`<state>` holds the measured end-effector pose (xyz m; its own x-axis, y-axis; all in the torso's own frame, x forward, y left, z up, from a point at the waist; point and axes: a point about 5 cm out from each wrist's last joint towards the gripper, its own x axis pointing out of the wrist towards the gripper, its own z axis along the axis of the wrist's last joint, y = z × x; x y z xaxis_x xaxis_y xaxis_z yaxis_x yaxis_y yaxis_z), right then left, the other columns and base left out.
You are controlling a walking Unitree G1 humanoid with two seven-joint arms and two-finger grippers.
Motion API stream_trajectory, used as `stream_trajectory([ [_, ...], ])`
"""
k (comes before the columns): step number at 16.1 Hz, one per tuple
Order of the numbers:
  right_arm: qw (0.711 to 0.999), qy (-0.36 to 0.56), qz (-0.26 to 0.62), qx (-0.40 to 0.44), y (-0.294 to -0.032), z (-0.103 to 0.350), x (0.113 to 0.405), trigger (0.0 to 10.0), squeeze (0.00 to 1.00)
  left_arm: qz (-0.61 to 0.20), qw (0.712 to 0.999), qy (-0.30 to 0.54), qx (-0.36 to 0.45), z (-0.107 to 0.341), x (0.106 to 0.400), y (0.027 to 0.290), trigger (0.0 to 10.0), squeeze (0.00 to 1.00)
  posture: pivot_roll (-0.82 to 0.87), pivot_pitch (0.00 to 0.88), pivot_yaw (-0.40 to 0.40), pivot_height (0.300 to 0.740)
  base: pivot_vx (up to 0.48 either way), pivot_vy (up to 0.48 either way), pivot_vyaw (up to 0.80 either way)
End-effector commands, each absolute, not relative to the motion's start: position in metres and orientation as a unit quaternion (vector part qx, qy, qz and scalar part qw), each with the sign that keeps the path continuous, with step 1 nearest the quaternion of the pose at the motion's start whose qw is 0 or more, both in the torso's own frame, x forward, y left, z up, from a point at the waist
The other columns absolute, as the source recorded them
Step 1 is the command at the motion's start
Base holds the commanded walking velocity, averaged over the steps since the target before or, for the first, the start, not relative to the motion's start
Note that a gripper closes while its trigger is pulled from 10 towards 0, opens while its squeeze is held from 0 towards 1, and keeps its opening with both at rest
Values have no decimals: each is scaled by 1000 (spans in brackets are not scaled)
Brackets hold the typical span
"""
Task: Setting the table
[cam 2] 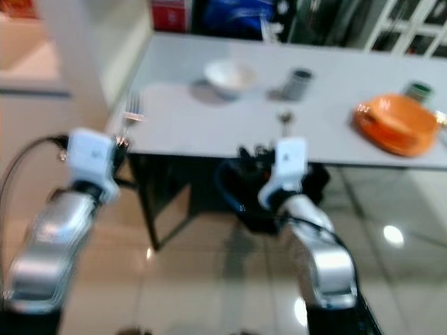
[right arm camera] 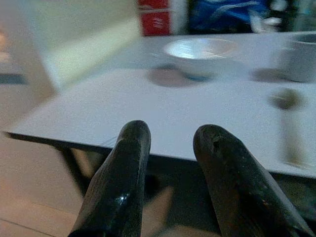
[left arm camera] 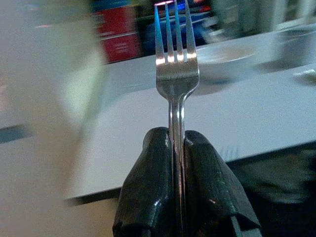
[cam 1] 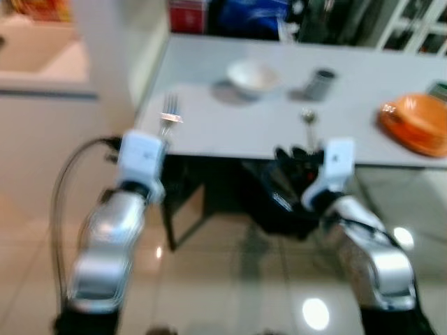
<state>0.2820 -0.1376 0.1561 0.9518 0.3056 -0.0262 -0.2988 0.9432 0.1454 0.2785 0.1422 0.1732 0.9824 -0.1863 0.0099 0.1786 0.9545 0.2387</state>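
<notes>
I see a white table (cam 1: 209,125) across the frame's upper half, carrying a white bowl (cam 1: 253,77), grey cup (cam 1: 320,84), spoon (cam 1: 308,120) and orange dish (cam 1: 415,124) at right.

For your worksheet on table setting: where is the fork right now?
The fork is clamped roughly level, tines forward, in the left gripper, at the table's near left corner, short of the white bowl.

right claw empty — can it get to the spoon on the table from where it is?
Probably yes. The right claw is open and holds nothing, just short of the table edge. The spoon lies right ahead near that edge with bare tabletop around it; the white bowl and cup sit further back.
</notes>
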Motion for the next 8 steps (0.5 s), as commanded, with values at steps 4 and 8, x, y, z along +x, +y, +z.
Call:
stream_trajectory([
  [4,985,12,152,80,-136,164,285,10000,0,-74,989,-23,126,179,282,149,10000,0,9,53,-39,740,0,-480,0],
  [8,985,13,153,81,-136,164,285,10000,0,-70,989,-23,126,179,282,148,10000,0,7,57,-42,740,0,-480,0],
])
